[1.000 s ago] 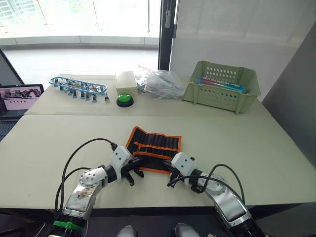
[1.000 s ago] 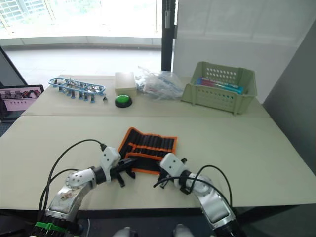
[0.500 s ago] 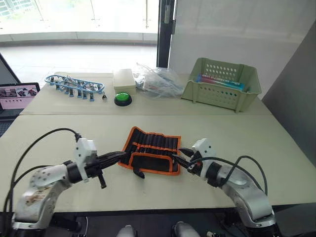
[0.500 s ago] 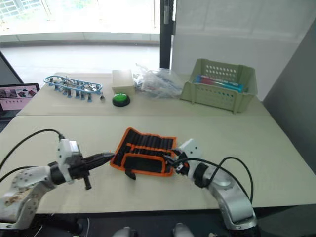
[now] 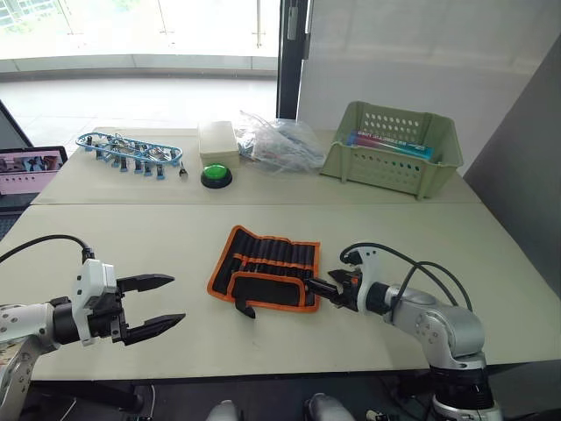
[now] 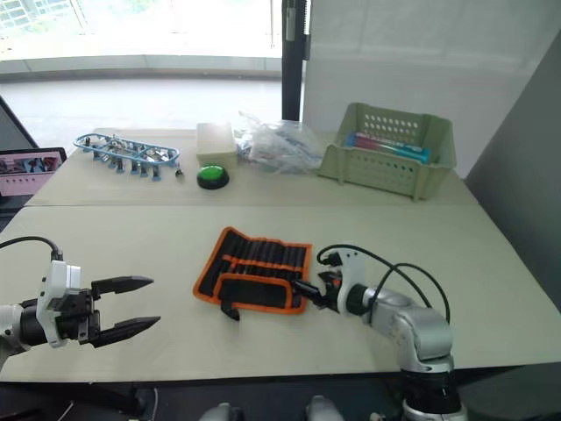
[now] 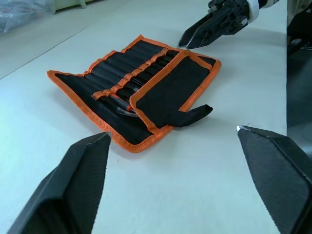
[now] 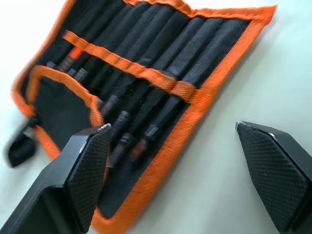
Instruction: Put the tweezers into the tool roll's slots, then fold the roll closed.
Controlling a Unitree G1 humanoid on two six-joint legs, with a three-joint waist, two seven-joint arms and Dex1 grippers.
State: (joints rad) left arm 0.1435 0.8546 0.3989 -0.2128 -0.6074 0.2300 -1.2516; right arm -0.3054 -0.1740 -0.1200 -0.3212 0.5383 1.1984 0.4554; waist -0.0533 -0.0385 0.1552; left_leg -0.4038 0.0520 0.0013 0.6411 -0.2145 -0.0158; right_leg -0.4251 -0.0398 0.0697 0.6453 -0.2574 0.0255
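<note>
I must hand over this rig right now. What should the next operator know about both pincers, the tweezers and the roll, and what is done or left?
Left pincer: open, holds nothing, off to the left of the tool roll and apart from it.
Right pincer: open, holds nothing, tips right at the roll's right edge.
Tool roll: lies on the table, near flap folded up over the lower part, upper part with the slots uncovered.
Tweezers: slim dark tools sit in the slots; the count cannot be told.
Done: no loose tweezers seen on the table.
Left: finish folding the roll closed.
</note>
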